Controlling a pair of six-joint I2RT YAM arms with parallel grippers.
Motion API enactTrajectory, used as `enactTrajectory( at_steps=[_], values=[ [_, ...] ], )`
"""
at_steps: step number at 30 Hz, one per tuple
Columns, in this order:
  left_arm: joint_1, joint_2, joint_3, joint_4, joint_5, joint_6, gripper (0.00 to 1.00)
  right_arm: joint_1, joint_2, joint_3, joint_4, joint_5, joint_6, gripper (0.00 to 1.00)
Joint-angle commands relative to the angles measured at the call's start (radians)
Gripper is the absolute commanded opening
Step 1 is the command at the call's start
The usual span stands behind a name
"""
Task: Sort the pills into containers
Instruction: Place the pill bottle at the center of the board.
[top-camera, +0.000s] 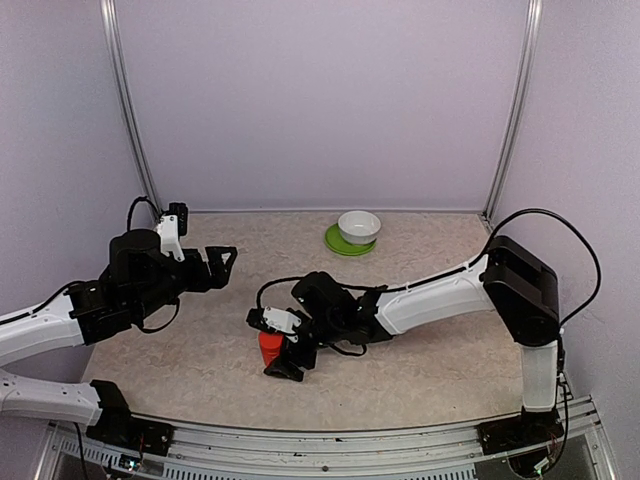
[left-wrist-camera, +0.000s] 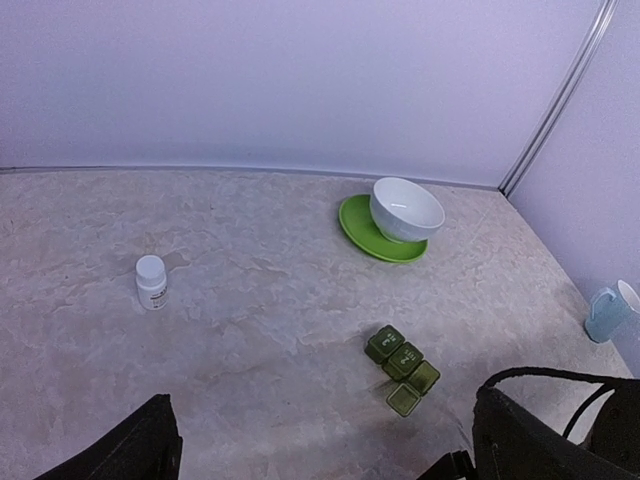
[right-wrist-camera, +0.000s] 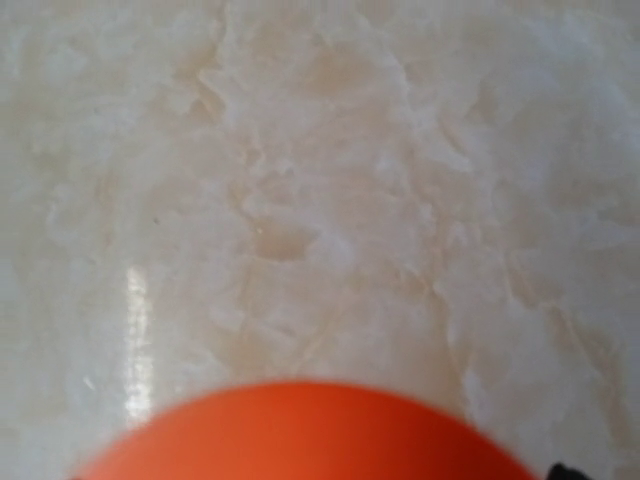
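Observation:
The containers (left-wrist-camera: 403, 368) are a small dark green strip of three joined compartments on the table; two lids are closed and the end one stands open. They show only in the left wrist view; in the top view they are hidden. My left gripper (top-camera: 221, 261) is open and empty, held above the table's left side, also seen in its wrist view (left-wrist-camera: 330, 462). My right gripper (top-camera: 279, 346) is open around a red bottle (top-camera: 270, 346) low over the table near the front middle. The bottle fills the bottom of the right wrist view (right-wrist-camera: 310, 435). No pills show.
A white bowl (top-camera: 359, 226) sits on a green plate (top-camera: 336, 243) at the back middle; both also show in the left wrist view, bowl (left-wrist-camera: 406, 209) and plate (left-wrist-camera: 360, 222). A tiny white bottle (left-wrist-camera: 151, 282) stands on the left. Lilac walls enclose the table.

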Motion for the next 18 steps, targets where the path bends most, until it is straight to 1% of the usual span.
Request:
enactTrajectory(
  at_steps=[1, 7, 11, 15, 18],
  values=[
    [-0.009, -0.006, 0.016, 0.016, -0.023, 0.009, 0.99, 0.022, -0.075, 0.009, -0.010, 0.017, 0.011, 1.00],
    [-0.008, -0.005, 0.058, -0.025, -0.035, 0.030, 0.99, 0.025, -0.150, 0.005, -0.046, 0.079, 0.021, 1.00],
    [-0.009, -0.008, 0.068, -0.068, -0.022, 0.037, 0.99, 0.025, -0.251, -0.082, 0.004, 0.106, 0.054, 1.00],
    [-0.011, -0.018, 0.027, -0.057, 0.029, 0.031, 0.99, 0.025, -0.353, -0.163, 0.029, 0.135, 0.100, 1.00],
    [-0.021, 0.012, 0.016, -0.054, 0.065, 0.038, 0.99, 0.024, -0.448, -0.232, 0.033, 0.208, 0.144, 1.00]
  ],
)
